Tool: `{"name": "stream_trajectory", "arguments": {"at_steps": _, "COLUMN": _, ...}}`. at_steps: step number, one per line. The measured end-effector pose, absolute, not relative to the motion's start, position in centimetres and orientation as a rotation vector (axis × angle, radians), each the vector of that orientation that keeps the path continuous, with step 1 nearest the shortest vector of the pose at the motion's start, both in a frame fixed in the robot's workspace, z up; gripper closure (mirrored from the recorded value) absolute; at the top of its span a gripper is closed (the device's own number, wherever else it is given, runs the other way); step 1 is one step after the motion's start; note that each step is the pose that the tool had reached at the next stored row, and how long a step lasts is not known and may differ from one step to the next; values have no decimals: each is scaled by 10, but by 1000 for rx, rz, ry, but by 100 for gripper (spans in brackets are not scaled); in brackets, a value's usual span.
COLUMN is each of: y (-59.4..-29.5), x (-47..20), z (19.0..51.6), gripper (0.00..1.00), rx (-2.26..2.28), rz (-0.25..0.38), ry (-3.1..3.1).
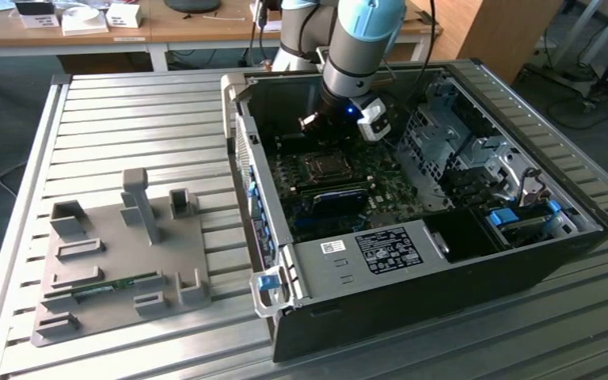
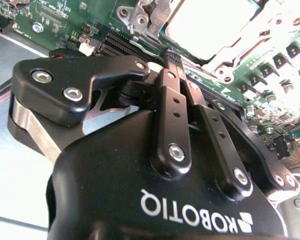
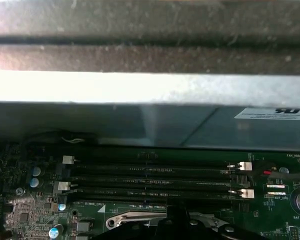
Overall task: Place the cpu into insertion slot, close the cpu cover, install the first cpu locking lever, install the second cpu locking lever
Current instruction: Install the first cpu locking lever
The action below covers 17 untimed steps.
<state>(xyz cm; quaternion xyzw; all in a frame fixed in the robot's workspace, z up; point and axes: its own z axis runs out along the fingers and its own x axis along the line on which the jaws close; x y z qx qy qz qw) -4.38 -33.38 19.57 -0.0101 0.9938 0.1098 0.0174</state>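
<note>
Pincer (image 2: 171, 54) by cpu cover (image 2: 238, 48) — white case label (image 3: 272, 114)

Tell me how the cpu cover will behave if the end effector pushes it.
Probably stiff yet slightly springy: the cpu cover looks like thin silvery sheet metal. Likely pivots rather than slides, since screwed metalwork holds it near one end. Polished, so possibly slippery.

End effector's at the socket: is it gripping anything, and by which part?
Cannot tell. The end effector is closed, tips at the edge of the thin silvery metal hinged cpu cover; whether anything is pinched between them is hidden.
</note>
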Motion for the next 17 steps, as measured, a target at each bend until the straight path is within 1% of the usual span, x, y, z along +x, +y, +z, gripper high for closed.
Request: {"name": "stream_trajectory", "arguments": {"at_steps": 17, "y": -327, "x": -45, "z": 200, "gripper": 89, "rx": -31, "rz": 341, "ry": 3088}}
